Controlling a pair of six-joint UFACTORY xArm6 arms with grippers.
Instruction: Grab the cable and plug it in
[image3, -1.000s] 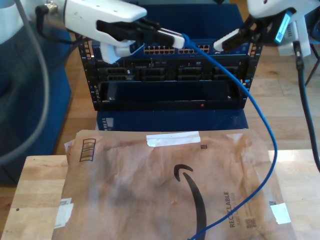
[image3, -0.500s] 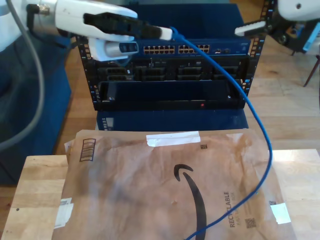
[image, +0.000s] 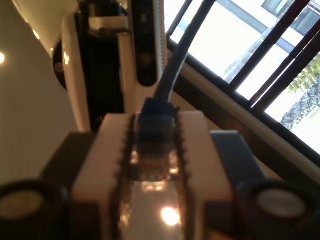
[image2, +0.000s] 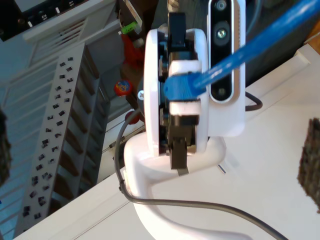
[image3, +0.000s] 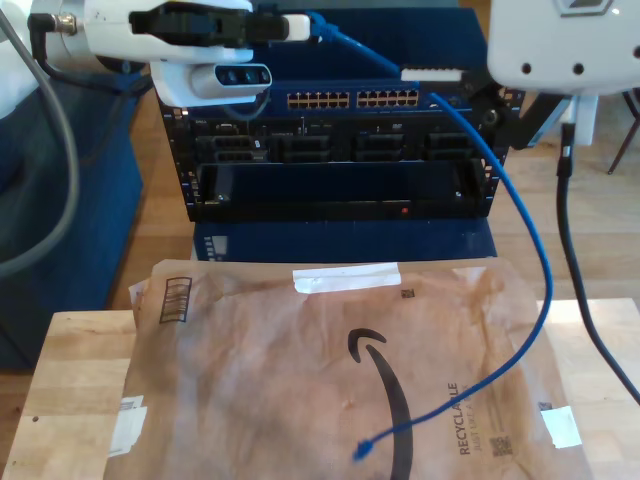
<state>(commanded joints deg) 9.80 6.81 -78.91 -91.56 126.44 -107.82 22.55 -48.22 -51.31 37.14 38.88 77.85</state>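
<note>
The blue cable hangs from my first gripper, high at the exterior view's left. That gripper is shut on the plug at the cable's end. The cable runs down past the rack, and its free end lies on the brown envelope. My second gripper comes in from the exterior view's right, its white finger close beside the cable in front of the switch. The second wrist view looks at the held plug. Its dark fingers stand wide apart at the picture's edges, open, with nothing between them.
A network switch with rows of ports sits on top of a black rack behind the table. A large brown paper envelope covers most of the wooden table. A black robot cable hangs at the exterior view's right.
My first gripper rose and drew back toward the exterior view's left with the plug. The second arm swung nearer the camera, bringing its finger next to the cable. The cable's free end slid onto the envelope.
</note>
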